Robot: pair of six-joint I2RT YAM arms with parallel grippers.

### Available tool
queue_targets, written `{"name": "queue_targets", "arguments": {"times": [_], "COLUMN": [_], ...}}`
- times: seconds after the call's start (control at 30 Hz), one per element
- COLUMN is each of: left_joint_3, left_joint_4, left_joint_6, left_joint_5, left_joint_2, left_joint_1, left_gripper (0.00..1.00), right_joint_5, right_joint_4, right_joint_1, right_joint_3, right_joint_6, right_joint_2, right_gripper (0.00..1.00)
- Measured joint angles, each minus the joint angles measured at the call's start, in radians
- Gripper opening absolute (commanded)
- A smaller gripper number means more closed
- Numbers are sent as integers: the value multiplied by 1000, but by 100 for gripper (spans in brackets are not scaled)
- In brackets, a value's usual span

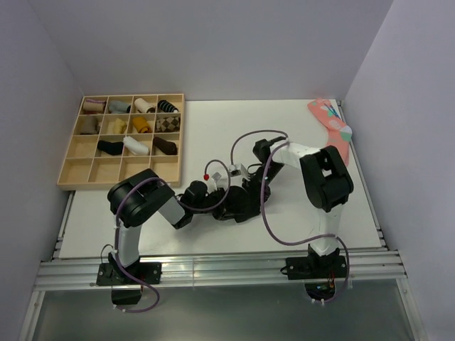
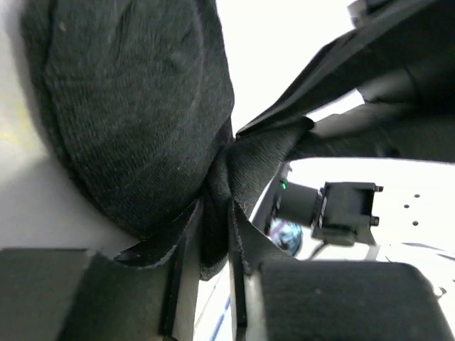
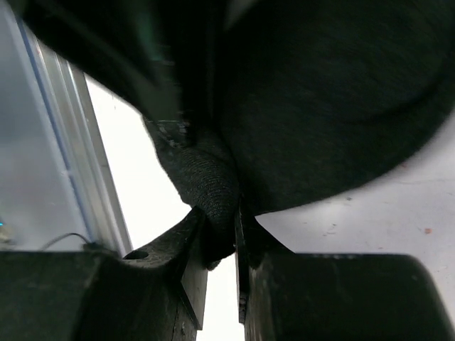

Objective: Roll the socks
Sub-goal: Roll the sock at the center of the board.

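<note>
— Where's the sock right now?
— The black sock (image 2: 135,121) is bunched between my two claws, over the desk (image 1: 213,128) by the middle of its near edge, between the two arm bases. From the left wrist camera I see a rounded wad of dark knit that narrows to a twist of fabric running down between the fingers.
— So the left claw has it?
— Yes, my left claw (image 2: 213,238) is closed on that twist, and cloth fills the narrow gap between its fingers. My right claw (image 3: 220,227) is clamped on a fold of black knit, with the bulk of the sock swelling above and to the right of it.
— Is it resting on the desk or lifted?
— I can't tell. From above, both claws and the sock merge into one black mass.
— What else is on the desk?
— A wooden tray (image 1: 117,186) with compartments sits at the far left corner. It holds rolled sock bundles (image 1: 146,106) in tan, white, grey and black in the rows nearer the far edge. A pink sock (image 1: 330,124) with coloured spots lies at the far right corner, well apart from the claws
</note>
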Motion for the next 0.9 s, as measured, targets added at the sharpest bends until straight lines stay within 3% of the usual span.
{"name": "queue_targets", "arguments": {"times": [0.43,0.7,0.9], "left_joint_3": [-109,-159,-73], "left_joint_4": [117,-29,-170], "left_joint_6": [170,389,586], "left_joint_5": [-296,-578,-717], "left_joint_2": [-73,-259,-312], "left_joint_1": [-72,-191,-277], "left_gripper": [39,45,49], "right_joint_5": [24,92,112], "right_joint_4": [-85,-133,-181], "right_joint_1": [-28,-29,-29], "right_joint_3": [118,166,204], "right_joint_6": [206,250,265], "right_joint_2": [142,170,209], "right_gripper": [18,19,19]}}
